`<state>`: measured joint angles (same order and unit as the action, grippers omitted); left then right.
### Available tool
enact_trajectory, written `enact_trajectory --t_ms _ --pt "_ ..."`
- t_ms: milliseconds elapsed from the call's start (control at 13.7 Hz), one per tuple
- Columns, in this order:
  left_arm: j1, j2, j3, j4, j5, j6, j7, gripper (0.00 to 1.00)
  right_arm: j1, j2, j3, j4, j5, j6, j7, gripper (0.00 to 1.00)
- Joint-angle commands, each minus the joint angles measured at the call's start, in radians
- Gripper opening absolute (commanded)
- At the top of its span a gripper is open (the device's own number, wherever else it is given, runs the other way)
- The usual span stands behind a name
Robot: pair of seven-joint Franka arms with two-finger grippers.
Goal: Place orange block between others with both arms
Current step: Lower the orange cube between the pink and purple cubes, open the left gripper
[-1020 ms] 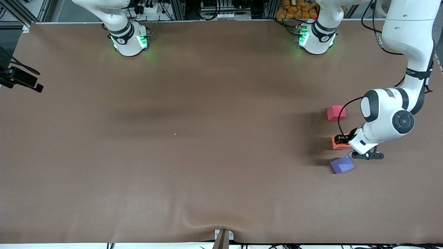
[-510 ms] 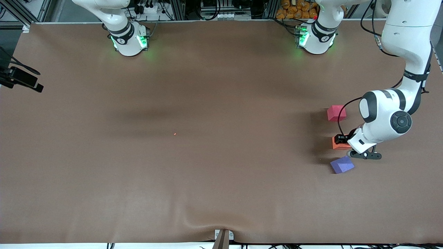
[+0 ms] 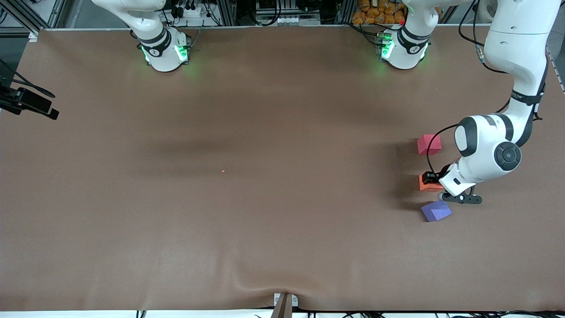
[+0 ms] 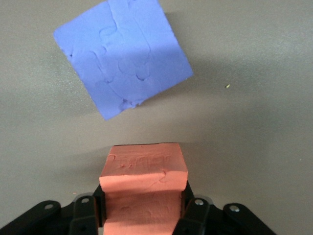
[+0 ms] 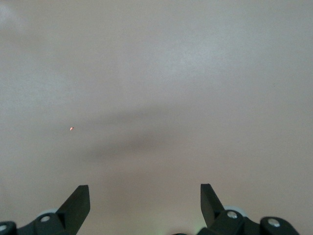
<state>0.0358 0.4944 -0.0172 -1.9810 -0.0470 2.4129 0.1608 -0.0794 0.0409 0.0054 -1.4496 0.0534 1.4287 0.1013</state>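
L gripper (image 3: 430, 179) is clamped on the orange block (image 3: 427, 185), fingers (image 4: 194, 211) pinching both sides in the wrist cam; block sits between the red-pink cube (image 3: 429, 144) (farther from the front cam) and the purple-blue cube (image 3: 436, 210) (nearer), toward the left arm's end of the brown table (image 3: 247, 212); can't tell if it's touching the surface or just above; purple-blue one is turned at an angle, apart from the orange one. R gripper (image 5: 144, 203) is spread wide w/ nothing in it, above bare table; that arm's just waiting.
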Motion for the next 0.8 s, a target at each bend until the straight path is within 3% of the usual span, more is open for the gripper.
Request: enact_trajectory --t_ms 0,291,364,510,729 --pt "0.015 -0.008 -0.01 -0.018 -0.027 0.018 0.022 0.29 -0.002 0.011 0.008 0.023 -0.004 -0.01 -0.003 1.0" --pt "0.027 -0.004 -0.009 -0.016 -0.027 0.018 0.022 0.37 0.012 0.011 0.013 0.023 -0.01 -0.008 0.008 1.0" --pt "0.029 -0.003 -0.01 -0.016 -0.027 0.018 0.022 0.52 0.033 0.011 0.013 0.023 -0.032 -0.01 0.008 1.0" --pt "0.033 -0.003 -0.01 -0.015 -0.028 0.018 0.02 1.0 0.038 0.011 0.01 0.023 -0.05 -0.016 0.008 1.0" --pt "0.032 -0.003 -0.009 -0.007 -0.028 0.017 0.008 1.0 0.036 0.011 0.01 0.021 -0.05 -0.017 -0.003 1.0"
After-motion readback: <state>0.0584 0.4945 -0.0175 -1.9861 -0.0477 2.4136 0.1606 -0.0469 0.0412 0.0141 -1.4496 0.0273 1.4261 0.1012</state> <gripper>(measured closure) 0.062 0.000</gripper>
